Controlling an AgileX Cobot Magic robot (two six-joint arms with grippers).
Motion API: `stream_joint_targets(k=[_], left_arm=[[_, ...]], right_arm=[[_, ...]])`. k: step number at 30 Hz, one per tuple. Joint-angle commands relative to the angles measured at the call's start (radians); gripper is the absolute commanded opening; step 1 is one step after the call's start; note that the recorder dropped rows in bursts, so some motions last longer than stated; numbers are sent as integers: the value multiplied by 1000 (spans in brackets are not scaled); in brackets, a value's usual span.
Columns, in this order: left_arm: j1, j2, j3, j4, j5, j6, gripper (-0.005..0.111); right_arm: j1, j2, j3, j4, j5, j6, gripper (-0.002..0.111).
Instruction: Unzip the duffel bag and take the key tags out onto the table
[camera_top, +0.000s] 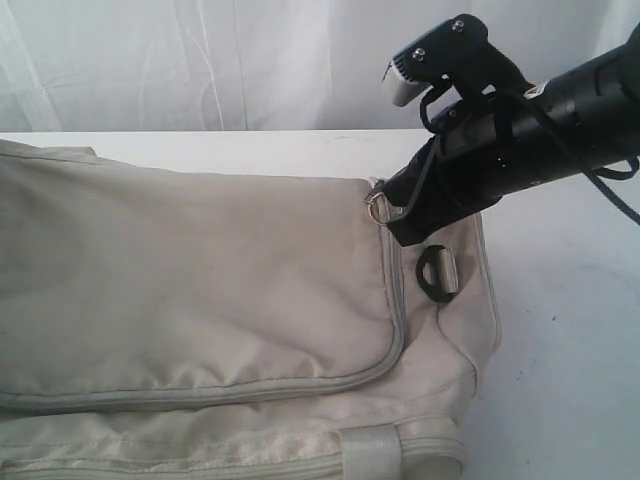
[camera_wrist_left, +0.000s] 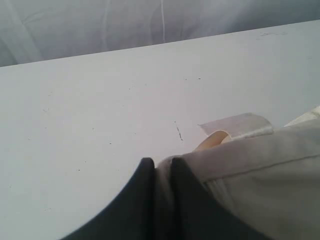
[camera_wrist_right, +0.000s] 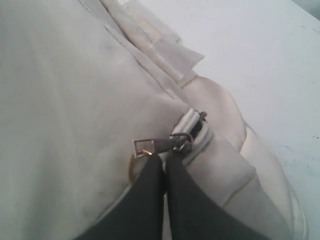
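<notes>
1. The right gripper (camera_wrist_right: 164, 161) had its two dark fingers (camera_wrist_right: 147, 197) pressed together. Their tips were at the metal zipper pull (camera_wrist_right: 150, 145), which they seemed to be pinching (a small gold-coloured ring (camera_wrist_right: 145, 153) sat right at the tips).
2. The pull lay at the end of the grey zipper (camera_wrist_right: 192, 134), at one corner of the duffel bag (camera_wrist_right: 65, 100).
3. From where I stood, that gripper (camera_top: 398, 212) reached in from the right on a black arm (camera_top: 560, 110), low over the bag's far right corner. A black ring clip (camera_top: 437, 272) sat just beside it on the bag's end.
4. The left gripper (camera_wrist_left: 160, 165) was closed too, its fingers (camera_wrist_left: 142, 200) clamped on a fold of the bag's cream cloth (the cloth showed in the narrow gap between them).
5. Just past that fold, a shiny cream strap (camera_wrist_left: 220, 139) curled at the bag's edge, against the table (camera_wrist_left: 100, 125).
6. The bag (camera_top: 180, 270) lay flat on the white table (camera_top: 560, 330) and took up the left and middle of the exterior view. Its zipper (camera_top: 395, 335) ran around the top flap and looked done up along the stretch I could see.
7. The tabletop beside the bag showed a few dark specks (camera_wrist_left: 178, 132).
</notes>
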Motion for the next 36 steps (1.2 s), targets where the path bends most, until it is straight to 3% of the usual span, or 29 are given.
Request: stream_joint_targets(k=[1,13,18,22,24,26,27,29,36], left_arm=[[6,-31,-32,-79,-71,5,0],[6,-31,-32,-79,-71,5,0],[6,-31,-32,-79,-71,5,0],[6,-31,-32,-79,-71,5,0],[6,-31,-32,-79,-71,5,0],[6,-31,-32,-79,-71,5,0],[6,-31,-32,-79,-71,5,0],[6,-31,-32,-79,-71,5,0],[6,-31,-32,-79,-75,5,0]], right_arm=[[2,-44,-3,-64,92,-12,0],[2,-63,-2,-128,382,14,0],[2,-63,-2,-128,400,40,0],[2,-63,-2,-130,252,40,1],[2,-63,-2,-133,203,38,9],[2,-63,-2,-154,183,33,27],[2,-61,-2,-157,161,33,41],[2,-44,-2,-159,121,33,52],[2,40,-2,-132,111,33,49]])
